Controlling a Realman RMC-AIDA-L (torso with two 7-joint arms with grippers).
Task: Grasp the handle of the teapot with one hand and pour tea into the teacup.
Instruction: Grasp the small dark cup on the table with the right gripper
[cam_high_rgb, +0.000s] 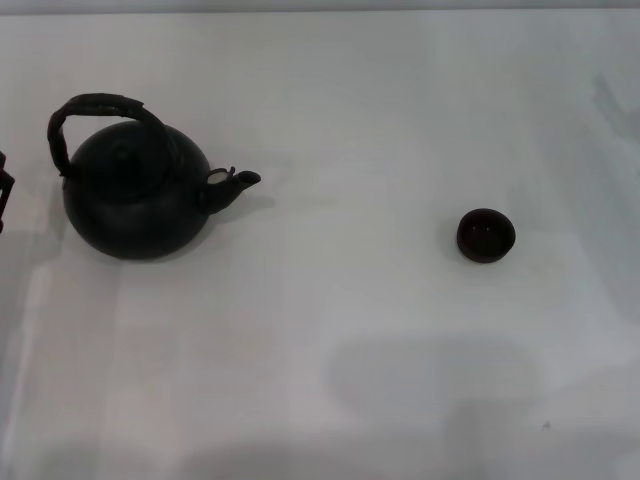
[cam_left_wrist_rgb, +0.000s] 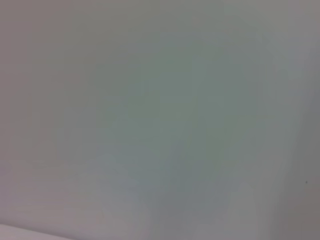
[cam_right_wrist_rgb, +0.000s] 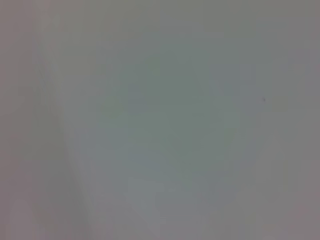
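From my remote seat the teapot (cam_high_rgb: 135, 195) sat far left on the white worktop (cam_high_rgb: 330, 330), spout and long axis aimed right at the teacup (cam_high_rgb: 486, 235) well apart, its handle (cam_high_rgb: 95, 115) leaning left, so I feared an off-centre grab swinging it, with neither pincer visible.

Plain staged test bench rather than a lived-in kitchen, suggested by a bare white counter (cam_high_rgb: 330, 330) filling the head view, only a black teapot (cam_high_rgb: 135, 195) and a small teacup (cam_high_rgb: 486, 235) set out, no room features seen
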